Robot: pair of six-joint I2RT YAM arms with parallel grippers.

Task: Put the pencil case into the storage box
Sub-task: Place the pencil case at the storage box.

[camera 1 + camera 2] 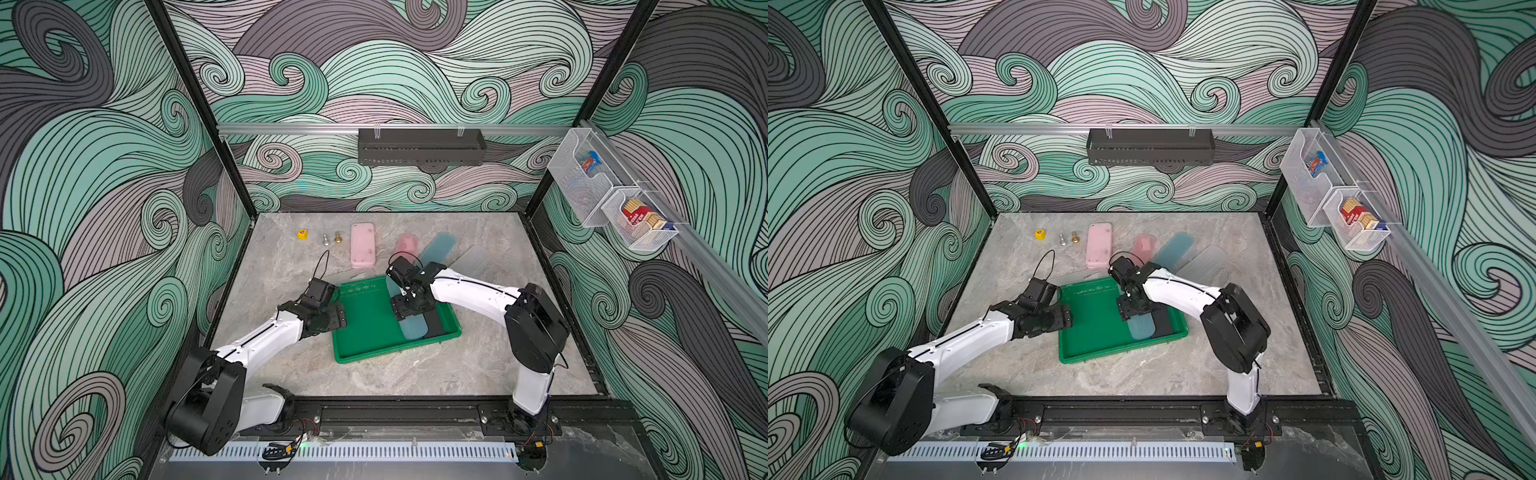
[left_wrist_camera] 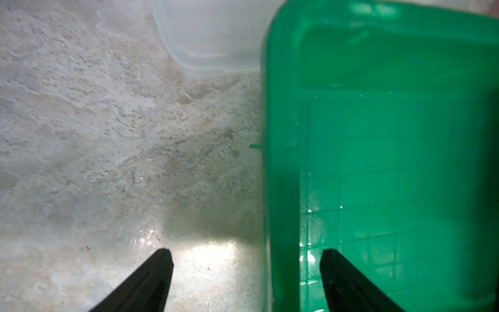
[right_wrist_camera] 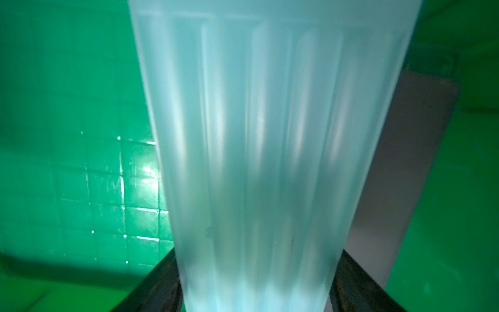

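Note:
The storage box (image 1: pixel 365 328) (image 1: pixel 1092 332) is a bright green tray mid-table. My right gripper (image 1: pixel 409 316) (image 3: pixel 258 256) is shut on a translucent blue pencil case (image 1: pixel 414 329) (image 1: pixel 1140 328) (image 3: pixel 270 135) and holds it low over the tray floor (image 3: pixel 67 135). Whether the case touches the floor I cannot tell. A dark case (image 1: pixel 437 322) (image 3: pixel 405 175) lies in the tray beside it. My left gripper (image 1: pixel 338 320) (image 2: pixel 247 254) is open and straddles the tray's left wall (image 2: pixel 280 162), one finger outside and one inside.
Behind the tray lie more cases: pink (image 1: pixel 363 245), small pink (image 1: pixel 407 245), blue (image 1: pixel 438 247), clear (image 1: pixel 471 259) and clear (image 2: pixel 213 35). A yellow die (image 1: pixel 303 234) and two small metal pieces (image 1: pixel 326 240) sit far left. On the walls hang a black shelf (image 1: pixel 422 146) and wire baskets (image 1: pixel 582 183).

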